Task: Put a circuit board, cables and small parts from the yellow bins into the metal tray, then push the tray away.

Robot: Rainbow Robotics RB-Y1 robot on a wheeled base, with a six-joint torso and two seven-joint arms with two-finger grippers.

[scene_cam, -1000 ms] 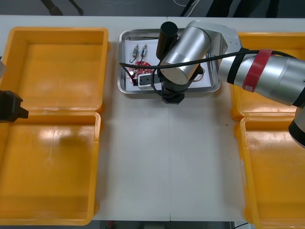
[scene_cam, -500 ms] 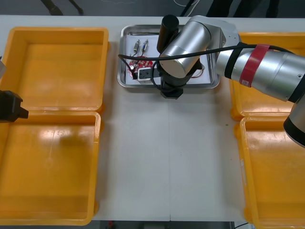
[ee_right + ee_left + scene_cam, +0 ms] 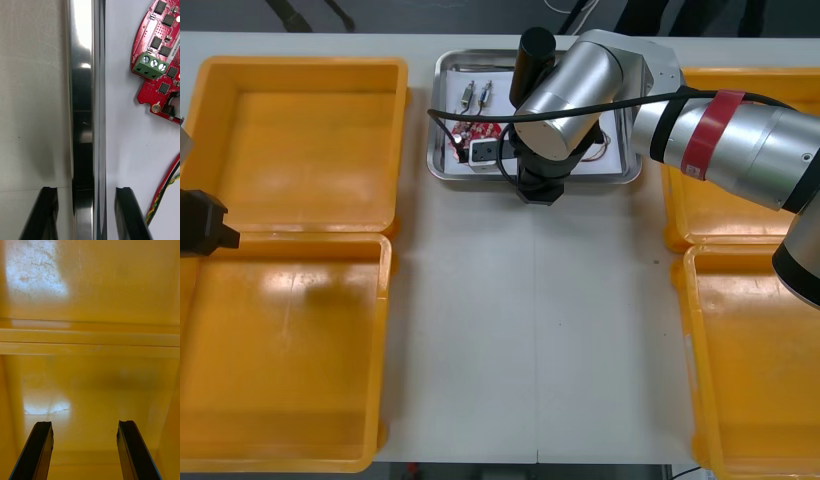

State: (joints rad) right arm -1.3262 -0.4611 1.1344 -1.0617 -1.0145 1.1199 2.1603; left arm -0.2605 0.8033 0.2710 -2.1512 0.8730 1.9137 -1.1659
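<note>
The metal tray (image 3: 620,181) lies at the table's far middle, white inside. In it are a round red circuit board (image 3: 476,131), two small metal parts (image 3: 475,95) and a red and yellow cable (image 3: 165,195). My right gripper (image 3: 540,190) is at the tray's near edge. In the right wrist view it (image 3: 86,189) is open, its fingers straddling the shiny tray rim (image 3: 84,112) with a small gap on each side, and the circuit board (image 3: 161,63) lies just inside the rim. My left gripper (image 3: 205,222) is parked at the left edge, open (image 3: 84,450) over a bin.
Two yellow bins (image 3: 300,140) (image 3: 280,350) line the left side and two more (image 3: 700,225) (image 3: 760,370) the right; their visible floors are bare. My right arm reaches across the far right bin. The bin floor (image 3: 90,296) lies under the left fingers.
The tray and my right gripper have moved a little toward the table's far edge. The left arm has stayed put.
</note>
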